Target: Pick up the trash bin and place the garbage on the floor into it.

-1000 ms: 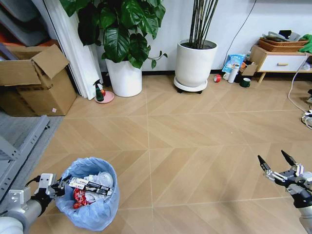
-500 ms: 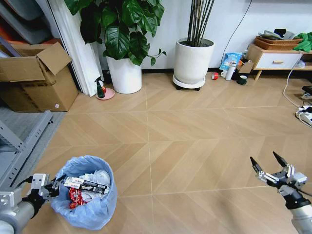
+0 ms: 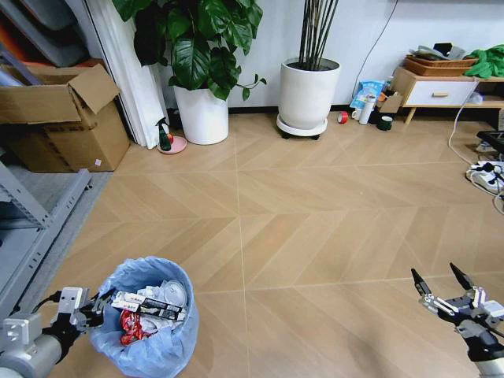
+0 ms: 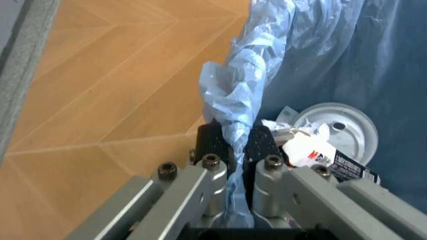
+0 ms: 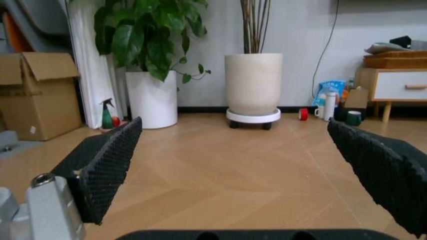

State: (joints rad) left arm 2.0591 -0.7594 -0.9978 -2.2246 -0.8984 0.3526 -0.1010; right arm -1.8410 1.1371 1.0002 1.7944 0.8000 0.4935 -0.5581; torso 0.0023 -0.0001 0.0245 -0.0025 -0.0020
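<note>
The trash bin (image 3: 153, 335), black under a crinkly light-blue bag, is at the lower left of the head view. My left gripper (image 3: 96, 307) is shut on the bin's rim on its left side. In the left wrist view the left gripper (image 4: 233, 145) pinches the blue bag's edge (image 4: 233, 95). Garbage lies inside the bin: a white disc (image 3: 173, 293), a slim tube wrapper (image 3: 146, 303), a red wrapper (image 3: 130, 327). The disc (image 4: 337, 127) and the tube wrapper (image 4: 343, 165) also lie below the left wrist. My right gripper (image 3: 439, 287) hangs open and holds nothing over bare floor (image 3: 315, 220) at the lower right, its pads (image 5: 107, 170) wide apart.
A metal rack (image 3: 35, 228) and a cardboard box (image 3: 63, 118) stand on the left. Two white plant pots (image 3: 203, 118) (image 3: 307, 94), a spray bottle (image 3: 164, 135), a white bottle (image 3: 367, 110) and a side table (image 3: 437, 90) line the far wall. Cables (image 3: 482, 173) lie at the right.
The whole picture has shifted, so the camera has moved; the far wall's things now sit higher. My left gripper keeps its hold on the bin's rim and the right stays open.
</note>
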